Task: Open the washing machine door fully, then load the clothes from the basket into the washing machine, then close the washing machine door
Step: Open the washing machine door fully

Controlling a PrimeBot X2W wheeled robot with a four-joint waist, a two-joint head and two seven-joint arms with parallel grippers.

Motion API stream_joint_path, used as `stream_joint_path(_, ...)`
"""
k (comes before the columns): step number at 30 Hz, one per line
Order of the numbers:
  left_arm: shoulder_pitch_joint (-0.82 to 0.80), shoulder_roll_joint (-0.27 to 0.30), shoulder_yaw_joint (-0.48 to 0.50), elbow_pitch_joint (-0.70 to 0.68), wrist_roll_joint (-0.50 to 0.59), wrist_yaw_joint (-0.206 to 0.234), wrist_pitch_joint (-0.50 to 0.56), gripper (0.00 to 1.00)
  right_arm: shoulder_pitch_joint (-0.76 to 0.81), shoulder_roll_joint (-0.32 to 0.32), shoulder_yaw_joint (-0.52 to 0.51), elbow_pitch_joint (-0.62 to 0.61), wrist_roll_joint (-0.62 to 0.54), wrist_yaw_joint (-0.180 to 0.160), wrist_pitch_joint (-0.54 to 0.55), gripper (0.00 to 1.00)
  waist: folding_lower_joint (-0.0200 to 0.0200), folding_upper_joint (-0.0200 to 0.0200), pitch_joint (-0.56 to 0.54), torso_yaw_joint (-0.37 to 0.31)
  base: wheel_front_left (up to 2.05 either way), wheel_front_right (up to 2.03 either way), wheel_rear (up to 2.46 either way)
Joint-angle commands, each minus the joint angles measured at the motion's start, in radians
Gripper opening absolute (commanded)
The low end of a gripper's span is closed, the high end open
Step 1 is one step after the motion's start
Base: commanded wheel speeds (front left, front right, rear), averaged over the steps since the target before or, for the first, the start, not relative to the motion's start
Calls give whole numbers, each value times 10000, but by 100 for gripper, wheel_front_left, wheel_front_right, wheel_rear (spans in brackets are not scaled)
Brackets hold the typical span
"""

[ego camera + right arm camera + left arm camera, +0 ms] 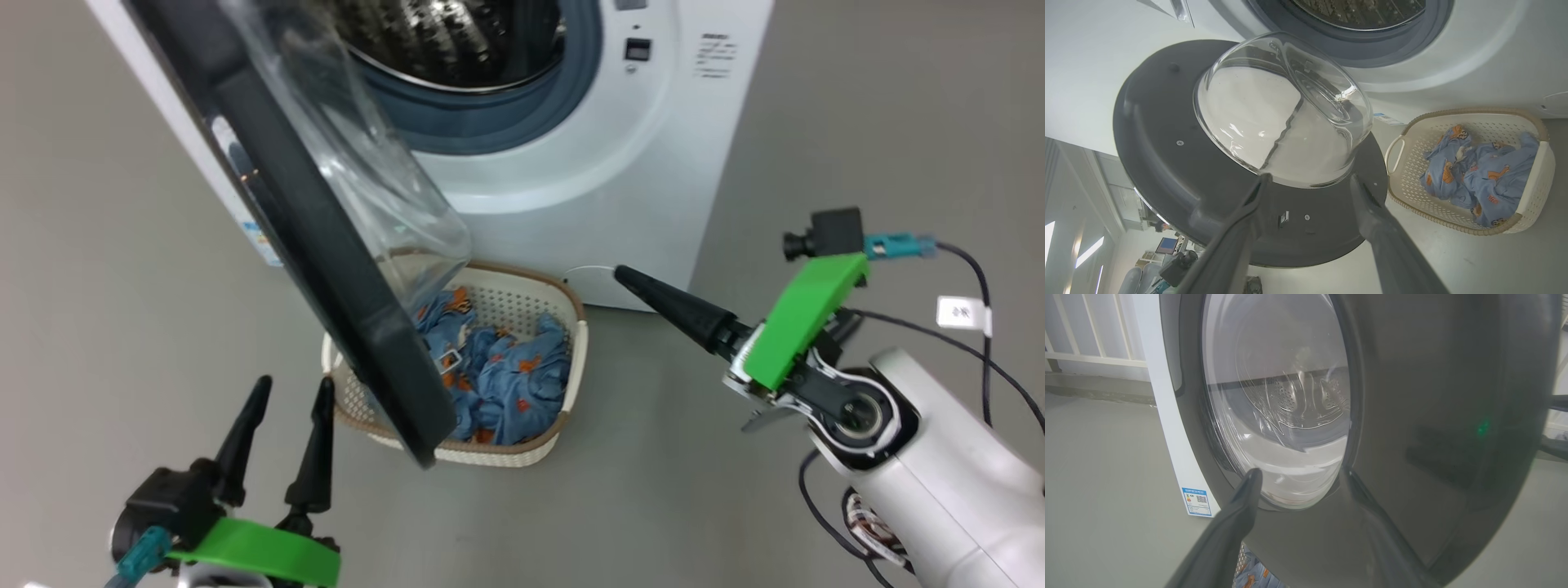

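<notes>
Two grippers, both spread wide and gripping nothing. The left gripper (291,390) stands fingers-up on the outer side of the washing machine door (326,269), near its lower edge. In its wrist view the fingertips look very close to the glossy black rim, though I cannot make out contact. The right gripper (1310,179) points at the door's inner side, toward the clear glass bowl (1290,118), apart from it. The door hangs partly swung out from the washing machine (588,180), leaving the steel drum (457,41) exposed. Beneath the door, on the grey floor (653,490) just in front of the machine, sits the basket (522,296) with the clothes (510,380) heaped inside.
</notes>
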Motion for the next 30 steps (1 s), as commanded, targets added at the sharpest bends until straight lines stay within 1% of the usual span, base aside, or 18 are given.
stream_joint_path(1, -9, 309, 446, -195, -102, 6, -65, 100, 270, -58, -69, -221, -137, 60, -267, 100, 0, 0, -271, -422, 0, 0, 0)
stream_joint_path(8, 232, 377, 755, -198, -50, 6, -65, 100, 936, -574, -221, -185, -439, 60, -1491, 100, 0, 0, -450, -887, 0, 0, 0)
stream_joint_path(16, 491, 364, 1010, -165, 27, 6, -65, 100, 1596, -1091, -206, 235, -1026, 60, -3609, 100, 0, 0, -671, -1166, 0, 0, 0)
stream_joint_path(19, 572, 354, 1124, -142, 62, 6, -65, 100, 1794, -1239, -91, 438, -1250, 60, -4460, 100, 0, 0, -717, -1212, 0, 0, 0)
stream_joint_path(23, 672, 318, 1259, -123, 137, 6, -65, 100, 1999, -1498, 392, 772, -1842, 60, -5526, 100, 0, 0, -798, -1216, 0, 0, 0)
stream_joint_path(26, 723, 298, 1320, -114, 180, 6, -65, 100, 2117, -1659, 693, 984, -2296, 60, -5971, 100, 0, 0, -842, -1188, 0, 0, 0)
stream_joint_path(29, 758, 288, 1347, -117, 216, 6, -65, 100, 2214, -1772, 809, 1204, -2924, 60, -6142, 100, 0, 0, -878, -1162, 0, 0, 0)
stream_joint_path(30, 758, 288, 1347, -117, 216, 6, -65, 100, 2214, -1772, 809, 1204, -2924, 60, -6142, 100, 0, 0, -878, -1162, 0, 0, 0)
